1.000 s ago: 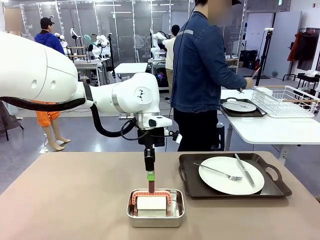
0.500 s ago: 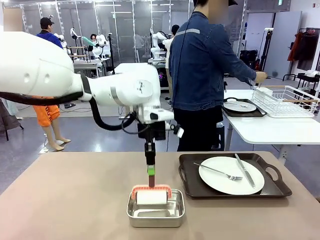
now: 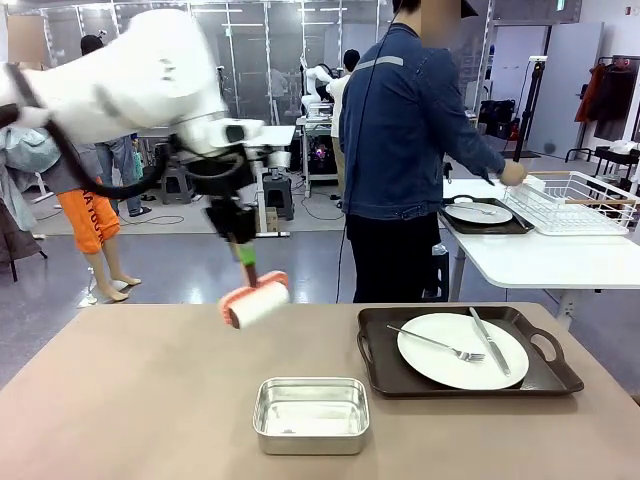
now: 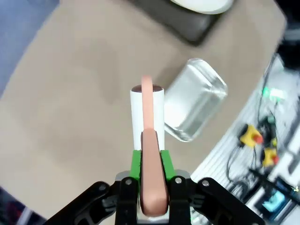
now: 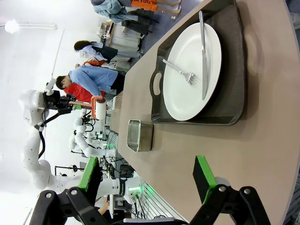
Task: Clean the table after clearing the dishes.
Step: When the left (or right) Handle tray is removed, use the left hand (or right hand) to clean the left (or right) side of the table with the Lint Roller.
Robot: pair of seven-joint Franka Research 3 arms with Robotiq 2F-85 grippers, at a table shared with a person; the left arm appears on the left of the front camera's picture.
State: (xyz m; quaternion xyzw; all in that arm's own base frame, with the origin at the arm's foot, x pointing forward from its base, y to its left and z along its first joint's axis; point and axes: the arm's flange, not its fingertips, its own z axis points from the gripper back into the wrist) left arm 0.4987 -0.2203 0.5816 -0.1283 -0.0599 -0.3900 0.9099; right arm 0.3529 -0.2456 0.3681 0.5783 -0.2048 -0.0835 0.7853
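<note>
Worktop [image 3: 130, 400]: plain matte beige-tan top, widest surface in the room, carrying a steel pan [image 3: 311, 414] near its front edge.
Steel pan: small, rectangular, shiny, with rounded corners; landmark for every place below.
Left hand [image 3: 244, 252]: up and to the left of the pan, well clear of it, green pads clamped on the salmon-coloured handle of a roller [image 3: 256, 301].
Roller: white drum in a salmon frame, tilted, hanging in the air above the worktop, up-left of the pan.
Right hand [image 5: 146, 174]: jaws spread wide with nothing between the green pads, well above the worktop, on the far side of the tray from the pan.
Tray [image 3: 378, 372]: dark brown, with handles, just right of the pan and not touching it.
Plate [image 3: 445, 362]: round and white, on the tray, with a fork [image 3: 437, 343] and a knife [image 3: 490, 342] lying on it.
White table [image 3: 540, 262]: behind and right of the pan, past the worktop, bearing a second tray [image 3: 520, 224] with a second plate [image 3: 478, 213], and a wire rack [image 3: 575, 200].
Person [image 3: 400, 130]: in a denim jacket and dark trousers, standing behind the pan beyond the far edge, one arm reaching toward the wire rack.
Room: grey floor, glass partitions and more benches far behind the pan.
</note>
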